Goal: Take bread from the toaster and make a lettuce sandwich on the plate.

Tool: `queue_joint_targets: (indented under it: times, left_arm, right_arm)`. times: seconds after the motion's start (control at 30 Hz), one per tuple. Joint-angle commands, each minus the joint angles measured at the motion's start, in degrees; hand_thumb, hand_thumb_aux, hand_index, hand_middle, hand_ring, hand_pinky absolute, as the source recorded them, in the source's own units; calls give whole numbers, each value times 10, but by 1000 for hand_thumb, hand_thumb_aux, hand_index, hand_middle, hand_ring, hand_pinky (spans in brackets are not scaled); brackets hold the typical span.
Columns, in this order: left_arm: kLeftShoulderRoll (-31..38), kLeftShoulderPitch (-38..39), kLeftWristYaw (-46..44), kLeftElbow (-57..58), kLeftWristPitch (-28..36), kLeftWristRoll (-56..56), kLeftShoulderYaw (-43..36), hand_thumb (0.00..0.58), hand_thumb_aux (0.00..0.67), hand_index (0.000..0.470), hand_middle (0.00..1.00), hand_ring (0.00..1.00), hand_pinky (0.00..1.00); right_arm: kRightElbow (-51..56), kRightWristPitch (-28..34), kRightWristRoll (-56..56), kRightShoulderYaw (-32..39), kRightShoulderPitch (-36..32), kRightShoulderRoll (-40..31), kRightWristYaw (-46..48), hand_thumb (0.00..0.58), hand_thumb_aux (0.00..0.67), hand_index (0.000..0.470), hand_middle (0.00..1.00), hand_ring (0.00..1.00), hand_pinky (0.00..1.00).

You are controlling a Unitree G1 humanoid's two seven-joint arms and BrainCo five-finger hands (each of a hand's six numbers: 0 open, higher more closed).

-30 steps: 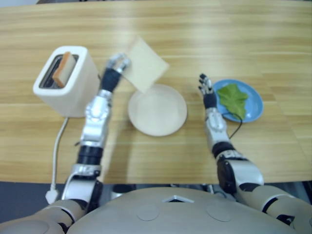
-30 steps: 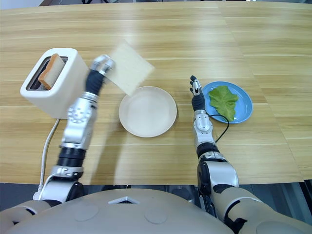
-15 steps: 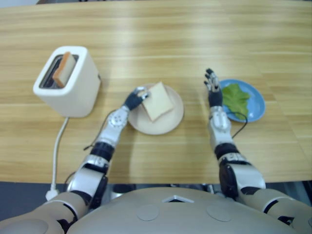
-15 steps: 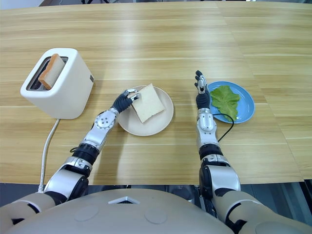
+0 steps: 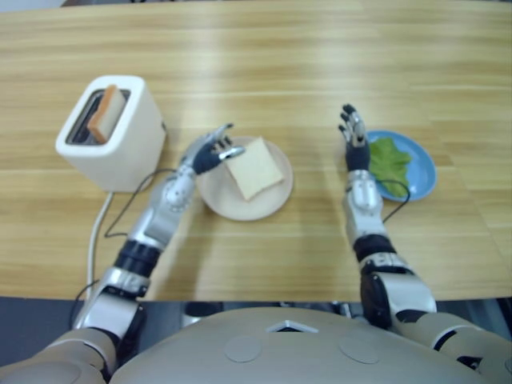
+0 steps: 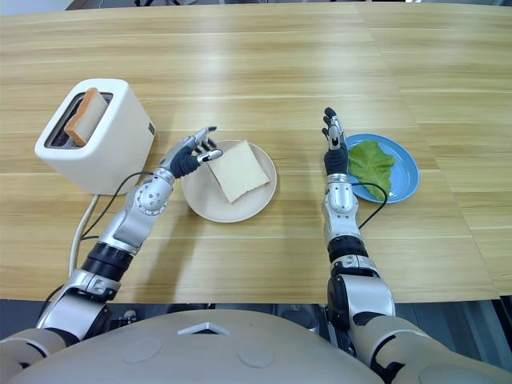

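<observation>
Pale wood formed the desk (image 6: 256,64) that carried the sandwich setup. One slice of bread (image 6: 238,171) lay flat on the beige plate (image 6: 210,202), and a second slice (image 6: 85,116) stood in the slot of the white toaster (image 6: 104,160) at the left. The left robot hand (image 6: 190,154) sat at the beige plate's left rim, fingers spread and gripping nothing, its fingertips just beside the slice's corner; contact there could not be resolved. The right robot hand (image 6: 331,136) stood upright, fingers extended and empty, just beside the blue plate (image 6: 406,178) holding the lettuce leaf (image 6: 370,165).

Likely hazards:
- A left fingertip might catch the slice's corner on withdrawal and drag it off the plate.
- The right robot hand might push the blue plate's rim rather than pinch the thin, limp leaf, which could slip or tear.
</observation>
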Motion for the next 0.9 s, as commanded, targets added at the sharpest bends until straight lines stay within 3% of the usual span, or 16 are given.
queue_joint_targets:
  times: [0.03, 0.2, 0.33, 0.5, 0.6, 0.73, 0.9]
  left_arm:
    - [10, 16, 38, -78, -21, 16, 33, 0, 0, 0, 0, 0, 0]
    - [5, 34, 85, -129, -53, 6, 76, 0, 0, 0, 0, 0, 0]
    - [-5, 40, 91, -92, -60, -13, 88, 0, 0, 0, 0, 0, 0]
    - [-18, 45, 98, -33, -67, -19, 84, 0, 0, 0, 0, 0, 0]
    - [-22, 50, 102, -25, -69, -19, 83, 0, 0, 0, 0, 0, 0]
    - [-26, 57, 103, -21, -68, -15, 80, 0, 0, 0, 0, 0, 0]
    - [-29, 61, 101, -25, -64, -12, 76, 0, 0, 0, 0, 0, 0]
  right_arm:
    - [-69, 1, -26, 21, 13, -9, 1, 0, 0, 0, 0, 0, 0]
    - [-227, 29, -106, 13, 44, -73, -20, 0, 0, 0, 0, 0, 0]
    - [-274, 86, -240, -17, 54, -191, -84, 0, 0, 0, 0, 0, 0]
    - [-181, 152, -387, 19, 31, -339, -170, 0, 0, 0, 0, 0, 0]
    - [-105, 173, -438, 61, 3, -389, -202, 0, 0, 0, 0, 0, 0]
    - [40, 199, -500, 150, -67, -410, -225, 0, 0, 0, 0, 0, 0]
    - [182, 214, -534, 243, -144, -380, -234, 0, 0, 0, 0, 0, 0]
